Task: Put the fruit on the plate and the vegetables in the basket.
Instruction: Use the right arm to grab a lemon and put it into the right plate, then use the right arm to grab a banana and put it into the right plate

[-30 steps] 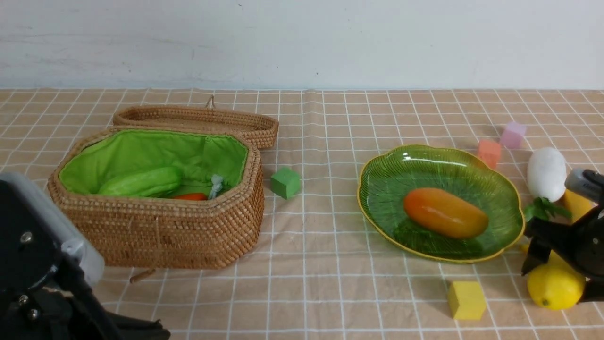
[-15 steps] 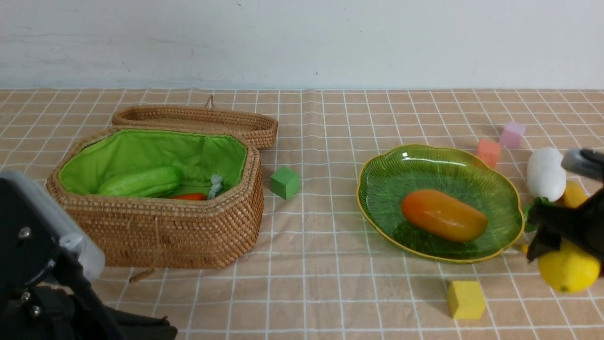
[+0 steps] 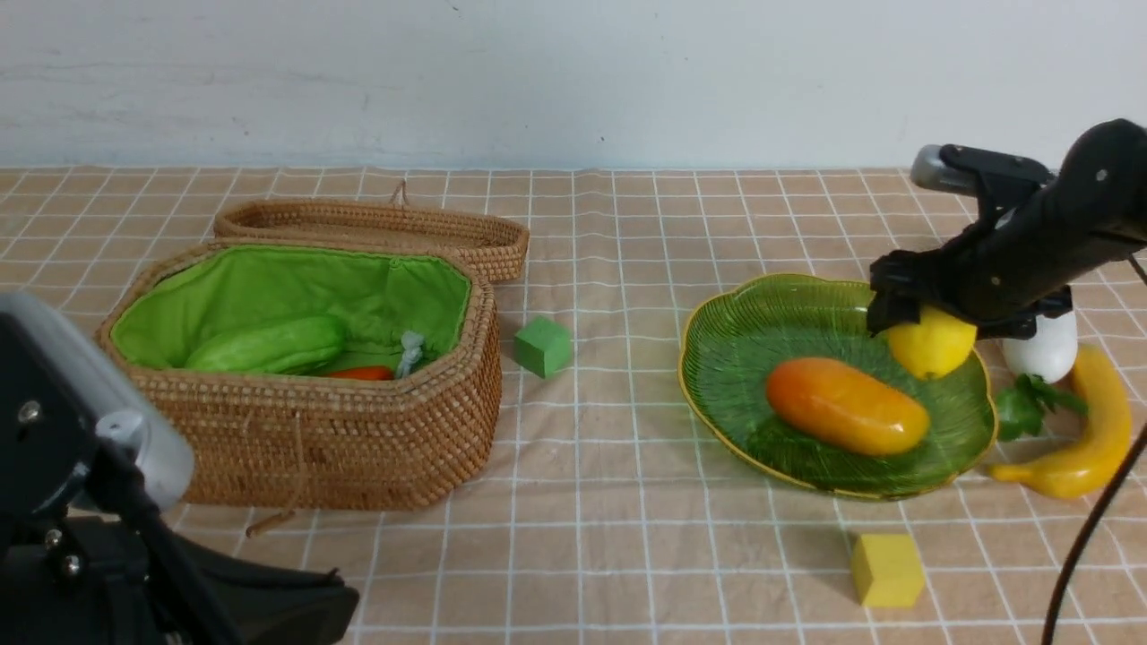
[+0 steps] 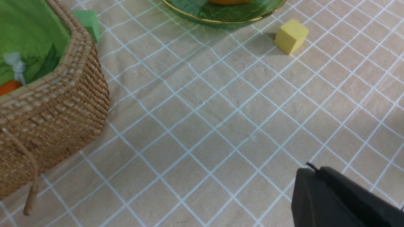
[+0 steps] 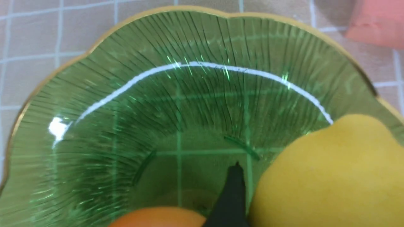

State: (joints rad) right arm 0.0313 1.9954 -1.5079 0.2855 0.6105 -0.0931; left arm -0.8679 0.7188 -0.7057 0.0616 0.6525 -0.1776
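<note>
Basket [image 3: 305,448] at nine o'clock holds gourd [image 3: 269,348] and pepper [image 3: 358,373]; left claw [image 4: 328,195] closed. Mango [image 3: 847,405] lies on the plate [image 3: 717,376]; right claw [image 3: 923,309] grips the lemon [image 3: 932,345] above its two o'clock rim. Radish [image 3: 1044,354] and banana [image 3: 1089,421] wait on the counter [image 3: 627,502].

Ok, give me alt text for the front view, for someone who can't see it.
The right claw straddles the lemon at the far right of the green plate, where the mango lies; grip unclear. Banana and radish lie on the cloth to its right. The open basket at left holds a gourd and pepper.
</note>
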